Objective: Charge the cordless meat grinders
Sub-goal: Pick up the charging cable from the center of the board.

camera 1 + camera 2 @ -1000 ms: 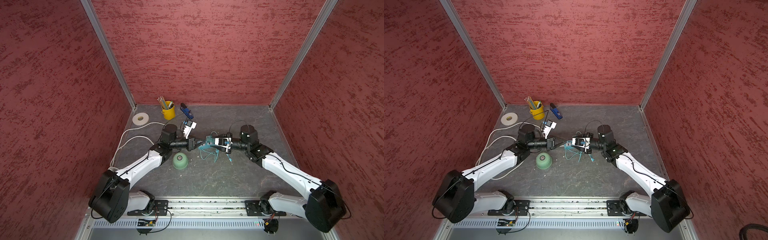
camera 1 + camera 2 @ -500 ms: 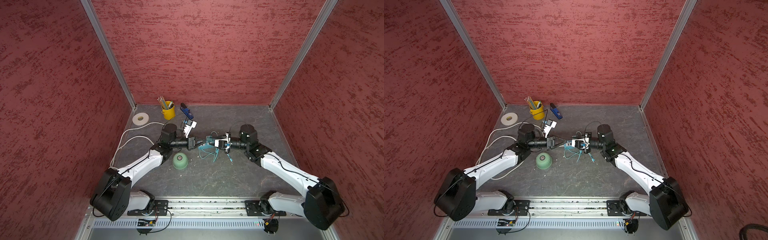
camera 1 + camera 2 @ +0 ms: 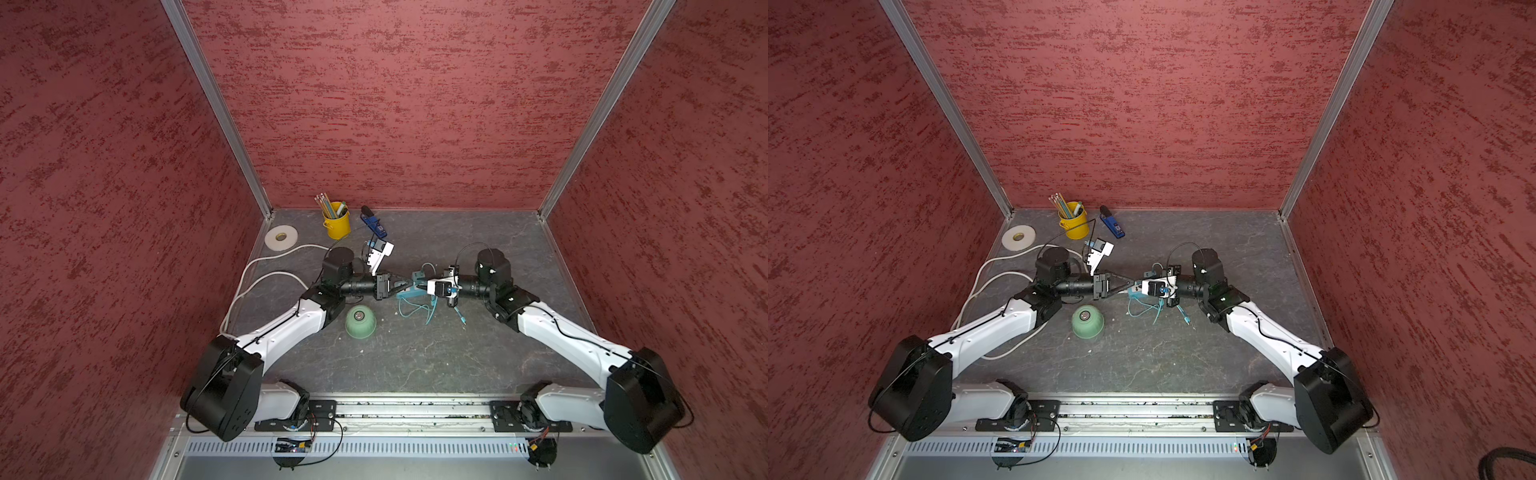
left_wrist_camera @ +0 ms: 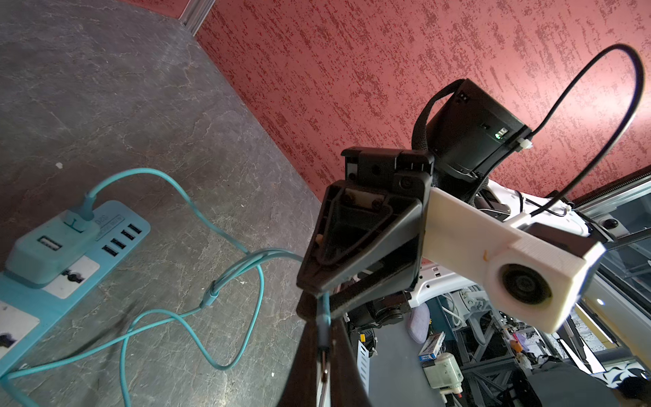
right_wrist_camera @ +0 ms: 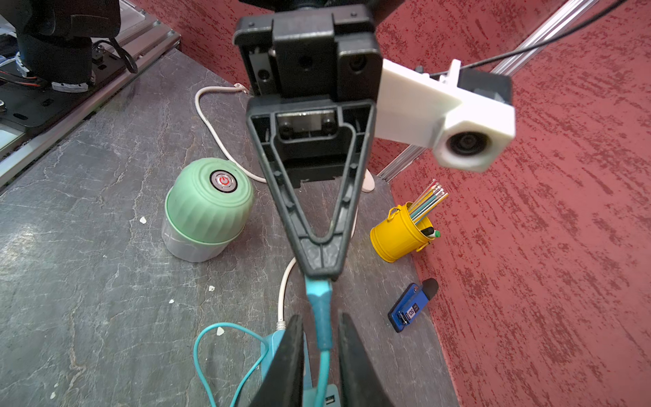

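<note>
Mint-green plastic grinder (image 5: pixel 208 211) looks light and apt to slide: brace its ribbed dome. The left tool (image 5: pixel 318 271) is clenched on the limp teal cable (image 5: pixel 324 338) at its stiff plug; the right tool (image 5: pixel 320 319) straddles it, jaws apart.

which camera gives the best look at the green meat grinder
The right wrist view: the meat grinder is close and large, showing its ribbed green dome, red power symbol and clear base. Both top views show it small, from above. The left wrist view misses it.
</note>
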You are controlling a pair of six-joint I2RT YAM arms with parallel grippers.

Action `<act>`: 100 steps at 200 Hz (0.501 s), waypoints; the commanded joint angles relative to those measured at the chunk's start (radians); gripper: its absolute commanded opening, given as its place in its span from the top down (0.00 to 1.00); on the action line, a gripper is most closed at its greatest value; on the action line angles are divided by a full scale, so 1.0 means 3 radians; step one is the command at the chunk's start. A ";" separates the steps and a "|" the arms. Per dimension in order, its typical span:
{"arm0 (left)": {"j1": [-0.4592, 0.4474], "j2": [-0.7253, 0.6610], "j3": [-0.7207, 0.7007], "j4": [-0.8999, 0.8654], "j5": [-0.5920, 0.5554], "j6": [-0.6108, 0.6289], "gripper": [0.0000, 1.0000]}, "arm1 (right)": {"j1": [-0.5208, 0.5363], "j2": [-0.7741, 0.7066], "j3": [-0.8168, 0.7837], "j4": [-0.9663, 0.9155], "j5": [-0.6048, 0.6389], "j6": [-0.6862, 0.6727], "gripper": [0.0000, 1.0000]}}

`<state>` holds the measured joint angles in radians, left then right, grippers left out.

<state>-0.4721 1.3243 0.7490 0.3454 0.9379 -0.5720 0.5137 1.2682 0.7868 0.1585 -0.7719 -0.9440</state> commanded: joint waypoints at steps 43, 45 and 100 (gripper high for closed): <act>0.0019 0.0110 0.0045 0.0103 0.0075 -0.0023 1.00 | 0.0033 0.0052 0.0039 0.0132 -0.0096 -0.0008 0.88; 0.0019 0.0111 0.0048 0.0104 0.0079 -0.0025 1.00 | 0.0033 0.0051 0.0041 0.0135 -0.0099 -0.0008 0.88; 0.0020 0.0121 0.0055 0.0118 0.0080 -0.0042 1.00 | 0.0031 0.0058 0.0026 0.0136 -0.0080 -0.0018 1.00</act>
<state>-0.4694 1.3544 0.7490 0.3595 0.9459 -0.5793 0.5144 1.2823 0.7868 0.1684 -0.7811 -0.9516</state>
